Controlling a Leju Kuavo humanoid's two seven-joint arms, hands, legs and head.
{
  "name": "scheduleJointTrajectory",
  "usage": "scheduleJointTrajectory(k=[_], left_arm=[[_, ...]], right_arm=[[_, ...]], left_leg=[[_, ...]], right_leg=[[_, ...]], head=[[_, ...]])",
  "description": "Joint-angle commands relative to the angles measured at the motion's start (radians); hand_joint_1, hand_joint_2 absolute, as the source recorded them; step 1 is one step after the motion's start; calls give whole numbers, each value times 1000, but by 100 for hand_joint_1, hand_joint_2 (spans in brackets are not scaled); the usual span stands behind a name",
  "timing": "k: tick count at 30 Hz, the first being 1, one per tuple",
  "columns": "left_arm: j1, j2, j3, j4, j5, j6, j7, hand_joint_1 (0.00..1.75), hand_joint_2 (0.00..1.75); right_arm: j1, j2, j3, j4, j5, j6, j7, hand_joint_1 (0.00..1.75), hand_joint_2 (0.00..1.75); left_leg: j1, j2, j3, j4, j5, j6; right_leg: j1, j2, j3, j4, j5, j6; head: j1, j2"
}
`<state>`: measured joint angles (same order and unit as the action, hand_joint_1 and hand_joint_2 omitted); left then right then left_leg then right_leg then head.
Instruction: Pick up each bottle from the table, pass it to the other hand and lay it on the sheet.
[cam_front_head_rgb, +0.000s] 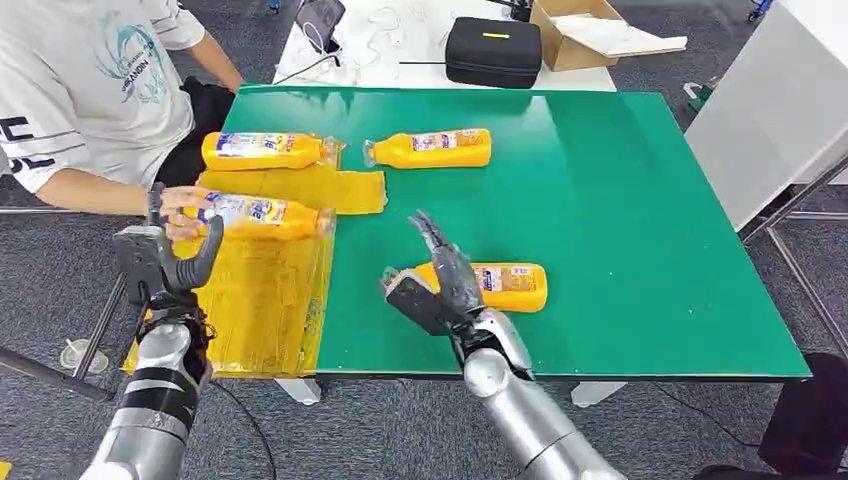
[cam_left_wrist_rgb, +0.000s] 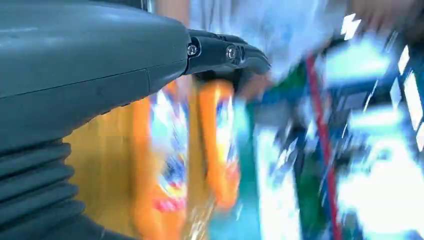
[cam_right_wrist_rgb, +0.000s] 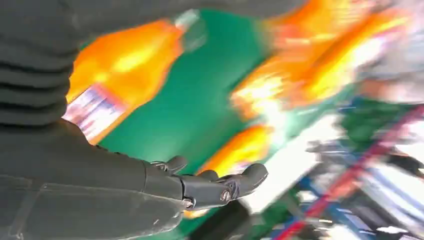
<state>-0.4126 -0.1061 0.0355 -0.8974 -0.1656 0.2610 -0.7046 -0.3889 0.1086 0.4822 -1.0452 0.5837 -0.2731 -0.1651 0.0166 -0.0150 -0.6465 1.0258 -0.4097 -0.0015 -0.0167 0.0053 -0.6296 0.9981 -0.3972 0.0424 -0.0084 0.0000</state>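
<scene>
Lower centre of the head view: right hand hovers just in front of a yellow bottle lying on its side on the green table — fingers spread apart, nothing in its grasp. Right wrist view is motion-blurred; fingers look extended, the same bottle close by over green.

Lower left: left hand sits off the table's left edge, fingers apart, holding nothing. Left wrist view is too smeared for detail — just orange bottle shapes beyond the fingertips.

Left side of the frame: yellow sheet spreads over the table's left part. One bottle lies across its upper part, and a person's hand rests on that bottle's end. Second bottle lies at upper left, by the sheet's top strip. Third bottle lies on bare green, upper centre.

Top of the frame: black case and cardboard box on a white table behind.
</scene>
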Motion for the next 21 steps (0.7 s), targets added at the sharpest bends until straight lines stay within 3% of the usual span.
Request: scheduleJointTrajectory(k=[1,7,11,21], left_arm=[[123,-34,31,-220,2,46,6,0,175],[126,-32,22,-171,19,36,6,0,175],[111,-30,0,-135,8,33,6,0,175],[72,-33,-10,-60,8,21,6,0,175]], right_arm=[[-108,-151,-34,184,63,64,81,0,175],[-109,-180,-67,174,99,119,105,0,175],[-117,-172,-64,253,74,237,95,0,175],[-161,-162,-41,384,63,294,68,0,175]], left_leg=[[0,0,6,-1,-2,2],[0,1,5,0,-2,2],[0,0,3,0,-1,1],[1,-1,3,-1,0,1]], right_leg=[[0,-2,7,-2,-2,-2],[1,-1,5,-1,-2,-2],[1,-2,3,-1,-1,-1],[1,-2,4,-1,-1,-1]], head=[[0,0],[0,0],[0,0],[0,0]])
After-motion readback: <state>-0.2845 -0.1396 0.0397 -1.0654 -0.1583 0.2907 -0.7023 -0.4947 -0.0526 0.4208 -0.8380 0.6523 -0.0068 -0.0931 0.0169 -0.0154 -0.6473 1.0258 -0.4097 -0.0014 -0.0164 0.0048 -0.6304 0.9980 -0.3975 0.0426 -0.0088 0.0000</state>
